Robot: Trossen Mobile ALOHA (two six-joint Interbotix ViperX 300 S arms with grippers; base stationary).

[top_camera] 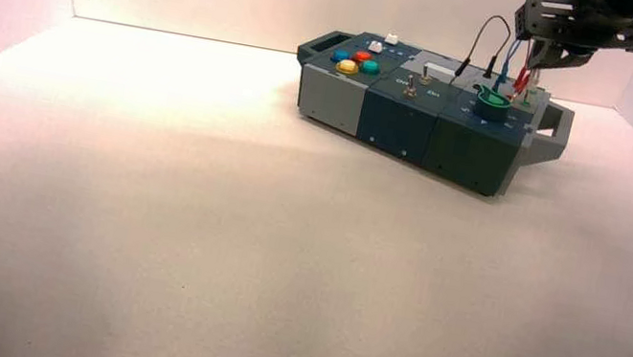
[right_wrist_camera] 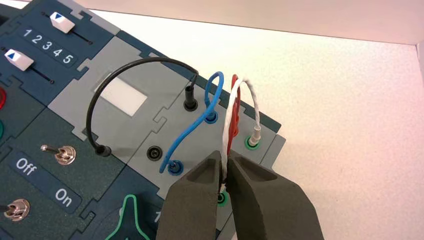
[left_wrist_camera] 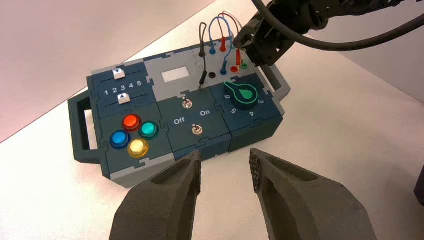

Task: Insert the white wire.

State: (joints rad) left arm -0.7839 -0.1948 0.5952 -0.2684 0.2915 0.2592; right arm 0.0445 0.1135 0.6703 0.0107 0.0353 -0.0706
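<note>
Pinching the white wire [right_wrist_camera: 226,131] near its loose end, the right gripper [right_wrist_camera: 223,159] stood closed over the near green socket [right_wrist_camera: 222,199]; the other plug sat at the far green socket [right_wrist_camera: 251,143]. A tilted tip could have caught the rim, or the adjacent red wire [right_wrist_camera: 233,129] snagged. The left gripper [left_wrist_camera: 225,159] waited open, apart from the box [left_wrist_camera: 200,154].

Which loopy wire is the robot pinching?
The white wire, in the right gripper. One end sits in the far green-ringed socket; the black, blue and red wires aren't between those fingertips.
</note>
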